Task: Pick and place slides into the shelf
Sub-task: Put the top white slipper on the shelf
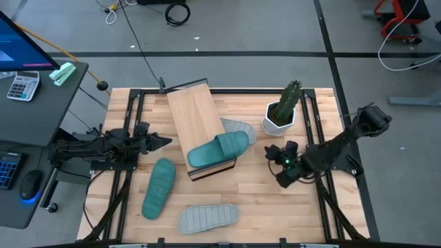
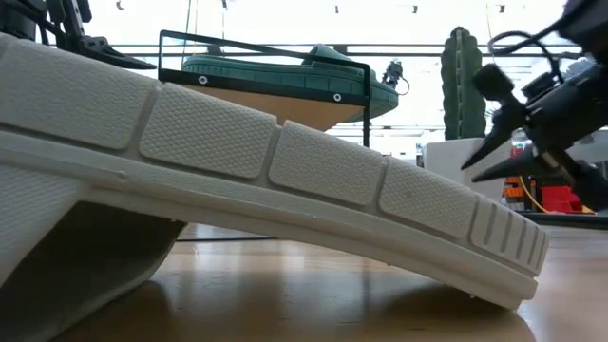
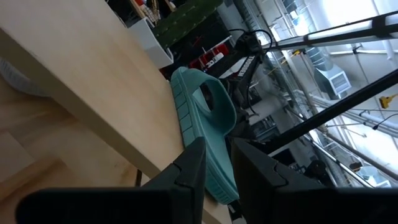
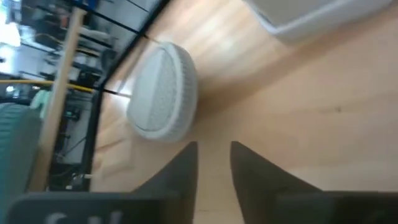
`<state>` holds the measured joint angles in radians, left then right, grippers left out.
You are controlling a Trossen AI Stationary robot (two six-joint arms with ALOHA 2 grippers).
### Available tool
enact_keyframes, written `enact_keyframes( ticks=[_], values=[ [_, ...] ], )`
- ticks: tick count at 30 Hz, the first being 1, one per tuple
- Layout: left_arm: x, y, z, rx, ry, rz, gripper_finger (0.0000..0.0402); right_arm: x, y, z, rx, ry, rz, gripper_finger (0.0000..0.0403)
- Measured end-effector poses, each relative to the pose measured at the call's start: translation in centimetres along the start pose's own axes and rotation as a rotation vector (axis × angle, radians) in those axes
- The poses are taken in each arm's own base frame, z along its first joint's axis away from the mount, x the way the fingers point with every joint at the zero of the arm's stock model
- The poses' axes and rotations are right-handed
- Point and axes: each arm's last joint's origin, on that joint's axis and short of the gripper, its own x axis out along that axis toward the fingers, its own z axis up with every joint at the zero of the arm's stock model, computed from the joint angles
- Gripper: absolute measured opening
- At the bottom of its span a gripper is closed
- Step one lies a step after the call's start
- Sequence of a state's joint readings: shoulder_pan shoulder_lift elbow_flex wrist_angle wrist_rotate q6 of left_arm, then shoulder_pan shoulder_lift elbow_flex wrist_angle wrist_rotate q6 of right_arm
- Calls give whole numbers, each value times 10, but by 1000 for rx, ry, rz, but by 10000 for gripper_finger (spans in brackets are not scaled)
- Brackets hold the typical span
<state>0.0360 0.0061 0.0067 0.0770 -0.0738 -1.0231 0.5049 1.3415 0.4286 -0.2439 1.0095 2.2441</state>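
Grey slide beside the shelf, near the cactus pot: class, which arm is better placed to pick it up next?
Probably the right. Its claw is empty, slightly open, with the grey slide nearby on its side. The left claw waits across the shelf.

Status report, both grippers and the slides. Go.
Left gripper beside the shelf, fingers slightly apart, empty. Right gripper empty, fingers parted, near the cactus pot. One teal slide on shelf; three slides on the table. Nothing blocking.

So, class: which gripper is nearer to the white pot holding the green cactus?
The right gripper, empty with its fingers slightly apart, sits just in front of the white pot. The left gripper is far off, beyond the light wood shelf.
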Motion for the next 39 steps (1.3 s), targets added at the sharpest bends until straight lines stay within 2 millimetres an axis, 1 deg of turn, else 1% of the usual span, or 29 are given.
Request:
enact_keyframes(
  ticks=[4, 8, 11, 14, 19, 23, 28, 35, 39],
  values=[
    [0, 0, 0, -6, 0, 0, 83, 11, 5, 1, 86, 37, -52, 178],
    [0, 0, 0, -6, 0, 0, 85, 22, 11, 7, 165, 12, -64, 238],
    [0, 0, 0, -5, 0, 0, 84, 29, 15, 11, 212, -2, -66, 270],
    [0, 0, 0, -5, 0, 0, 81, 36, 18, 11, 251, -11, -55, 289],
    [0, 0, 0, -4, 1, 1, 82, 48, 19, 6, 276, -2, -48, 297],
    [0, 0, 0, -2, 0, 1, 84, 56, 18, 2, 274, -7, -41, 293],
    [0, 0, 0, -2, 1, 1, 80, 64, 20, 0, 277, -7, -9, 288],
    [0, 0, 0, -3, 2, 3, 84, 73, 23, 3, 272, -28, 4, 282],
    [0, 0, 0, -3, 3, 5, 83, 77, 26, 6, 284, -25, 15, 270]
  ],
)
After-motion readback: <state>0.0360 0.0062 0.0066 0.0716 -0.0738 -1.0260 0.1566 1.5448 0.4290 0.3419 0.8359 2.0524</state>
